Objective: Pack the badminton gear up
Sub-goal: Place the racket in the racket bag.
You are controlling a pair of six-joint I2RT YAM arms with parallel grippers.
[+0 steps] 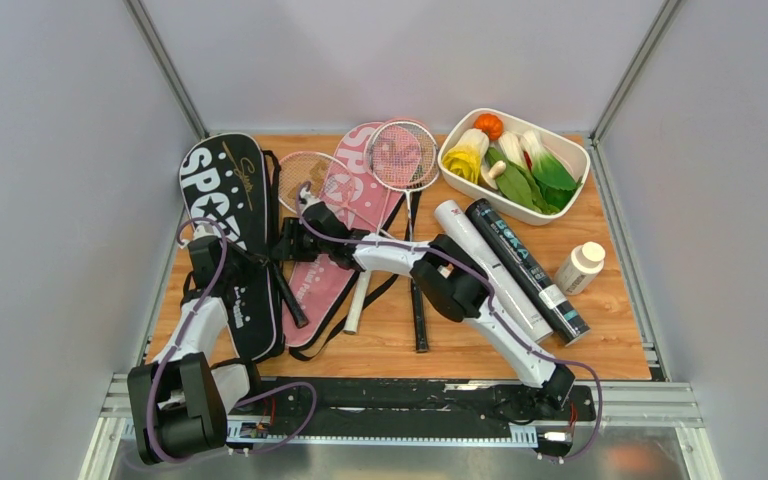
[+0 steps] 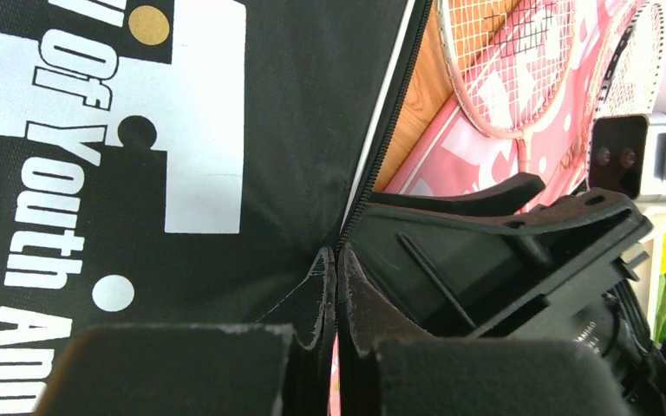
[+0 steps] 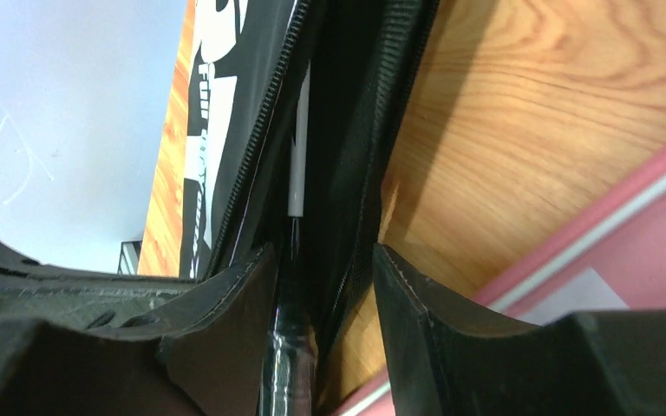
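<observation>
The left gripper [image 2: 336,299] is squeezed shut on the zipper edge of the black cover [image 1: 228,240]. The black cover lies flat on the left part of the table [image 1: 600,330], under and in front of this gripper. Big white letters on the cover show just to the gripper's left.

The right gripper [image 3: 325,299] sits just beside the left one, on its right. Its two fingers stand apart, one on each side of the cover's open black edge and a dark racket handle [image 3: 288,364]. I cannot tell if the fingers are pinching these or only sitting around them. Past the fingers, a thin white racket shaft [image 3: 298,147] runs into the gap in the cover.

To the right of both grippers lies the pink cover [image 1: 345,225], with a pink racket [image 1: 315,180] resting on it. A second racket [image 1: 403,155] lies farther right, its head on the top of the pink cover. Beyond the right arm's elbow lie a white tube [image 1: 490,265] and a black tube [image 1: 525,268], side by side. A white bowl [image 1: 515,160] of toy vegetables and a small white bottle [image 1: 580,268] sit far off to the right.
</observation>
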